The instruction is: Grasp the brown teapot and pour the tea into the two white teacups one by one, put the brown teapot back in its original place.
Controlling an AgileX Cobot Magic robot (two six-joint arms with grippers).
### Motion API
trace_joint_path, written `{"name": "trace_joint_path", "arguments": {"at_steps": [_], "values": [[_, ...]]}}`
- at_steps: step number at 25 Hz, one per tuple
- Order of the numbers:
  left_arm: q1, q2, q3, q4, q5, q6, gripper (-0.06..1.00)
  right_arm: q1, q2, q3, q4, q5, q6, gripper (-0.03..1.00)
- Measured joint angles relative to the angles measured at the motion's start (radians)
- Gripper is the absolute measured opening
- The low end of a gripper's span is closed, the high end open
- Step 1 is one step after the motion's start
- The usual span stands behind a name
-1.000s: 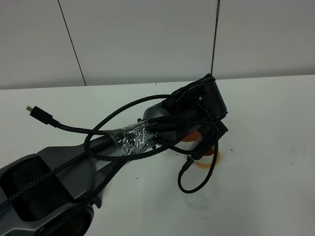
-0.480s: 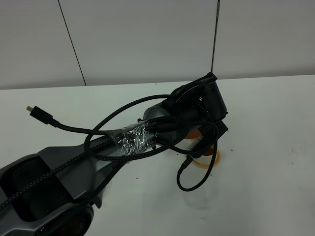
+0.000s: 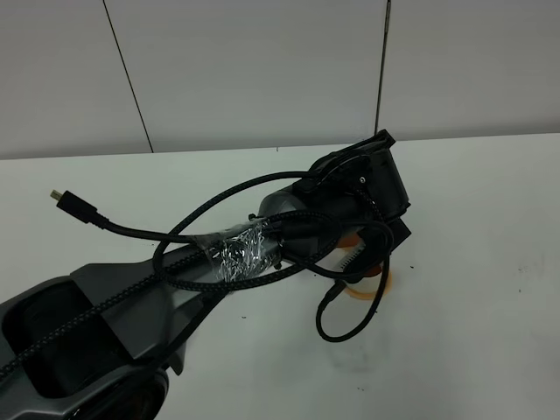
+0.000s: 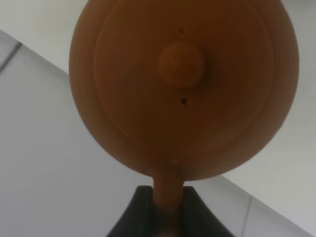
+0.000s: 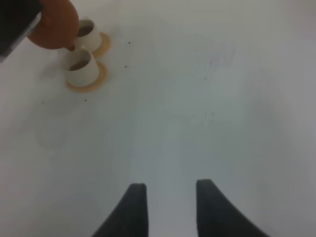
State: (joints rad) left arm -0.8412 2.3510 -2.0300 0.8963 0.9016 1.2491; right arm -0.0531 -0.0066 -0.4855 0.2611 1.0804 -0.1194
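White tabletop (image 3: 490,350) fills most of what I see, backed by pale grey wall panels (image 3: 262,70) with dark seams. From the high camera my left arm (image 3: 131,297) runs up from the lower left corner, wrapped in braided black cables (image 3: 175,232), and its black wrist block covers nearly everything it works over; only slivers of orange show beneath it, where an orange saucer (image 3: 372,284) peeks out at the wrist's lower edge. Through the left wrist camera the left gripper (image 4: 165,217) is clamped narrow on the loop handle (image 4: 167,195) of the brown teapot (image 4: 182,84): the two dark fingers (image 4: 133,217) sit tight on either side of the handle, and the pot's round body with its small lid knob (image 4: 181,63) hangs straight ahead of the jaws, filling the frame. Moving over to the right wrist camera, the right gripper (image 5: 168,210) hovers above bare table with its two fingers (image 5: 132,210) parted and nothing between them. Far ahead of that pincer and off to one side, the teapot is tipped over the two white teacups (image 5: 81,64), its spout just above the nearer cup, each cup on its saucer. Dark tea (image 5: 77,65) shows inside the nearer cup.
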Motion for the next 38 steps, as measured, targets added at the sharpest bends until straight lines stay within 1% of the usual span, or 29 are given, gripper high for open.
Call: {"name": "trace_joint_path", "arguments": {"at_steps": [38], "values": [[-0.009, 0.000, 0.000, 0.020, -0.003, 0.005, 0.17, 0.000, 0.000, 0.000, 0.000, 0.000, 0.001, 0.24]]}}
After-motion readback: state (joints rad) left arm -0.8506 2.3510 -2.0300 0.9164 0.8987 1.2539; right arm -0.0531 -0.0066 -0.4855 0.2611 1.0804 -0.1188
